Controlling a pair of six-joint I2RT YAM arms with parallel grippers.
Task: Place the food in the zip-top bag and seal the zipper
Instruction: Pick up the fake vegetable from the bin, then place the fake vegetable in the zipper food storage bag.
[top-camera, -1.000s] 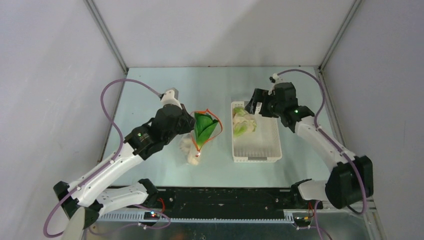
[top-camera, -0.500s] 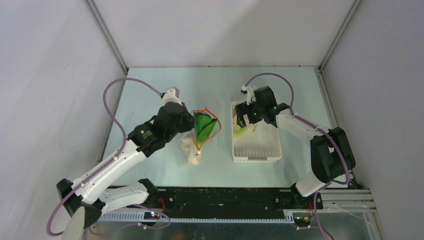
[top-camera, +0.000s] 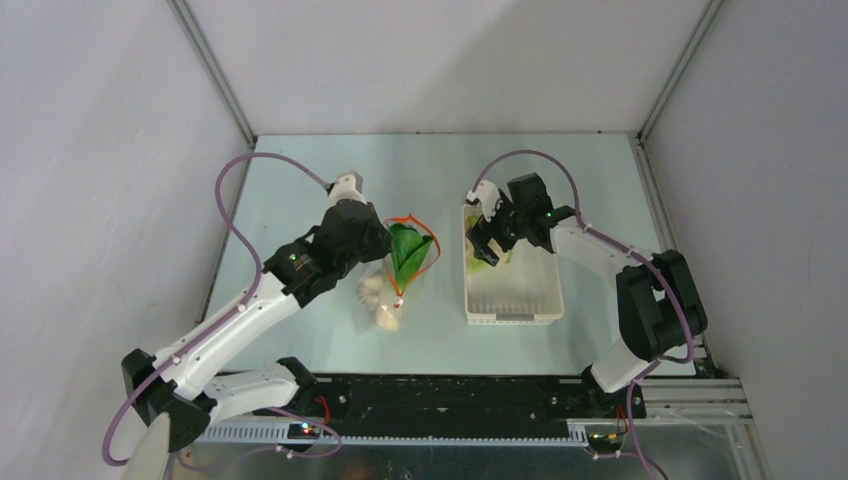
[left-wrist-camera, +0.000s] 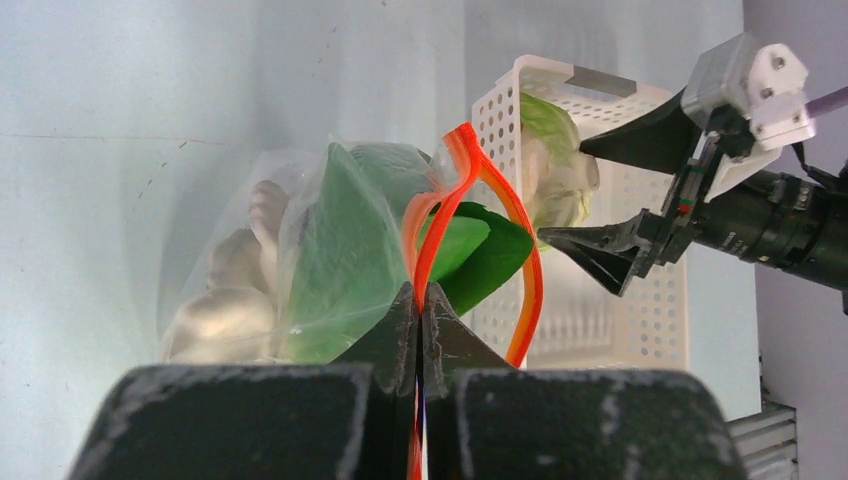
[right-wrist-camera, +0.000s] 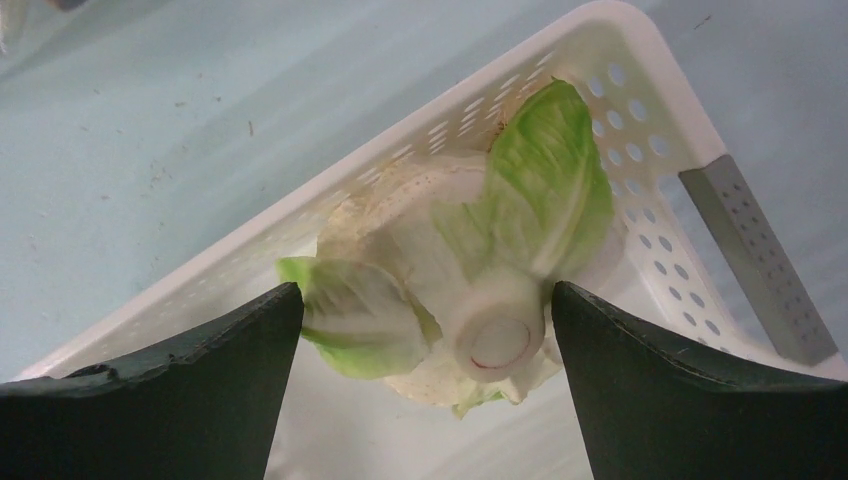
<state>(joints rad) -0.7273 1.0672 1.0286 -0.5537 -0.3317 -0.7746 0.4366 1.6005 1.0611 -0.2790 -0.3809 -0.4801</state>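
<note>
**Left wrist view: bag mouth pinched open, lettuce straddled in the basket**

At the bottom centre of the left wrist view, the left gripper (left-wrist-camera: 420, 312) has its two black fingers pressed together on the red-orange zipper (left-wrist-camera: 527, 262). They nip one side of the strip. The rest loops up and to the right, so the mouth gapes.

Just beyond, middle left, the clear zip-top bag (left-wrist-camera: 290, 180) lies on the pale blue-green table (left-wrist-camera: 120, 80). The bok choy (left-wrist-camera: 345, 250) is inside, its green leaves showing in the open mouth. Pale lumps (left-wrist-camera: 215, 300) bunch in the pouch's lower left.

Farther back, at right, stands the white perforated basket (left-wrist-camera: 640, 320). The right gripper (left-wrist-camera: 561, 193) reaches into it from the right edge.

In the right wrist view, that gripper's dark fingers fill the two lower corners, spread wide. Between them lies a toy lettuce head (right-wrist-camera: 470, 260), pale green leaves around a white stem end. The left finger's tip is right beside a leaf; whether it touches cannot be told. The lettuce is straddled, not clamped. It sits in a corner of the basket, with the rim behind it.

In the top external view, the arm bases sit at the bottom. The bag lies left of centre and the basket right of centre, near each other but apart.
</note>
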